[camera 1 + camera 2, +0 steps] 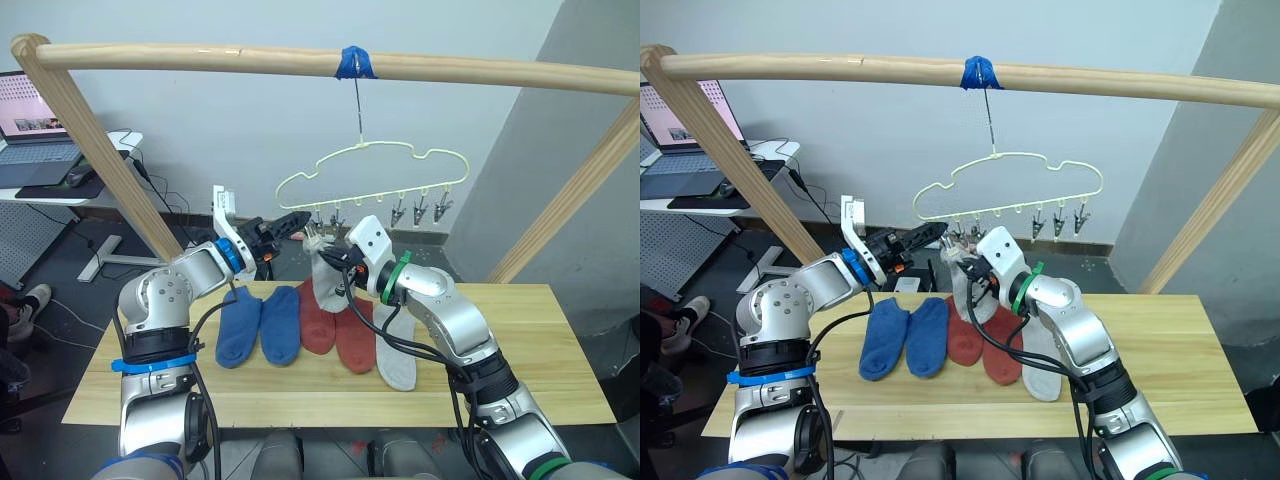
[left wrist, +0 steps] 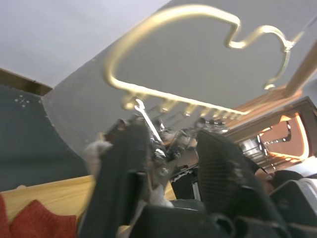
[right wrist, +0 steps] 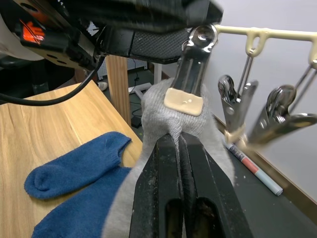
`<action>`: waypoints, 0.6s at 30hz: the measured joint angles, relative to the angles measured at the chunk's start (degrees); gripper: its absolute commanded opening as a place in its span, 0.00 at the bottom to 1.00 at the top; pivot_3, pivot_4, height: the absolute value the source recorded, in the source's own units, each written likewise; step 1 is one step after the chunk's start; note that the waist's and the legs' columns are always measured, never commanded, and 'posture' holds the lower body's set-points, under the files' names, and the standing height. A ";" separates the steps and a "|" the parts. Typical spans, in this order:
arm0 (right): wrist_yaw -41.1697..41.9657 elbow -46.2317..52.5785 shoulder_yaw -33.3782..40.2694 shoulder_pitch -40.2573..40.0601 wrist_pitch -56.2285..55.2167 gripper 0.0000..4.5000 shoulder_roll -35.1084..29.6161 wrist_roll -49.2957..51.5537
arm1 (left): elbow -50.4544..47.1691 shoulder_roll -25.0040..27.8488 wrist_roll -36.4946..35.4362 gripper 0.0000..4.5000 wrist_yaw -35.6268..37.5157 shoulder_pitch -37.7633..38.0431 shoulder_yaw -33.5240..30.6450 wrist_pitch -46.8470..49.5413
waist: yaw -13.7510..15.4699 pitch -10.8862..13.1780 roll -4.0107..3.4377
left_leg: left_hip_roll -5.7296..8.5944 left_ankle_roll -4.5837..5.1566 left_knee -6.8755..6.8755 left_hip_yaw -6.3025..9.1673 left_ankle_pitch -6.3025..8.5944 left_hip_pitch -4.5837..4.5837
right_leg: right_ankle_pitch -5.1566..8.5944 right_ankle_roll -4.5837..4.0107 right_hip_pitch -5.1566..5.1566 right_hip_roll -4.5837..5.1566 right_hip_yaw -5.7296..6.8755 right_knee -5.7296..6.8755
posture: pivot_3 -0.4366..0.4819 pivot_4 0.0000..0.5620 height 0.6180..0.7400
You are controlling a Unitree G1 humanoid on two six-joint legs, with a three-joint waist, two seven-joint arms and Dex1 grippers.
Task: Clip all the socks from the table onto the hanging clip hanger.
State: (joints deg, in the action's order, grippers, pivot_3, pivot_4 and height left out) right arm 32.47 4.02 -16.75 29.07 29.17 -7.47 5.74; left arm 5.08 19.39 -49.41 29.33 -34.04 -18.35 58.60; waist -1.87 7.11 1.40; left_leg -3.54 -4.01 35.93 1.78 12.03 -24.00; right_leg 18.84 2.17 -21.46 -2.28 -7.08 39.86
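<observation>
— Where are the hands?
— Right hand clenched on a grey sock, lifted to the leftmost clip of the clip hanger. Left hand is letting go of that clip; the clip's pad sits on the cuff.
— And the rest?
— First sock, I judge. Two blue socks, two red socks and the other grey sock lie on the desk. Other clips bare.
</observation>
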 measured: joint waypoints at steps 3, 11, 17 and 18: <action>0.01 -0.55 -0.08 0.60 0.00 0.00 0.20 0.02 | -0.57 0.66 -0.05 0.87 0.00 0.21 -0.05 -0.08 | 0.00 0.00 0.00 | 0.00 0.00 0.00 0.00 0.00 0.00 | 0.00 0.00 0.00 0.00 0.00 0.00 | 0.52 0.18 1.00; -0.11 -2.85 1.28 1.01 1.97 0.05 4.81 2.89 | -6.77 2.80 -0.37 1.00 -0.68 4.80 -0.76 0.71 | -0.09 0.01 -0.01 | -0.03 0.00 -0.06 0.01 0.00 0.00 | 0.00 -0.01 -0.03 0.00 0.00 0.01 | 0.53 0.18 1.00; 0.04 -4.77 2.47 1.28 5.39 0.42 7.40 6.88 | -8.19 4.42 0.14 1.00 -1.11 6.36 -0.15 0.57 | 0.05 0.01 -0.02 | -0.01 0.00 -0.03 0.02 0.00 0.01 | 0.00 0.00 -0.01 0.00 0.01 0.01 | 0.54 0.18 1.00; 0.05 -5.07 2.46 1.28 5.40 0.49 7.24 6.87 | -8.29 4.72 0.46 1.00 -1.08 6.48 0.21 0.42 | 0.09 0.02 -0.02 | 0.00 0.00 -0.03 0.02 0.00 0.01 | 0.01 0.00 -0.01 0.00 0.01 0.00 | 0.54 0.18 1.00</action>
State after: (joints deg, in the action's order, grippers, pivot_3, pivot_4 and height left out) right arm 32.52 -1.05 -14.29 30.36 34.57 -0.23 12.61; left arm -3.20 24.11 -48.94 28.24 -27.56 -18.15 59.03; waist -1.79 7.13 1.38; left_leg -3.54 -4.02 35.90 1.79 12.03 -23.99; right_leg 18.84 2.17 -21.47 -2.28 -7.07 39.86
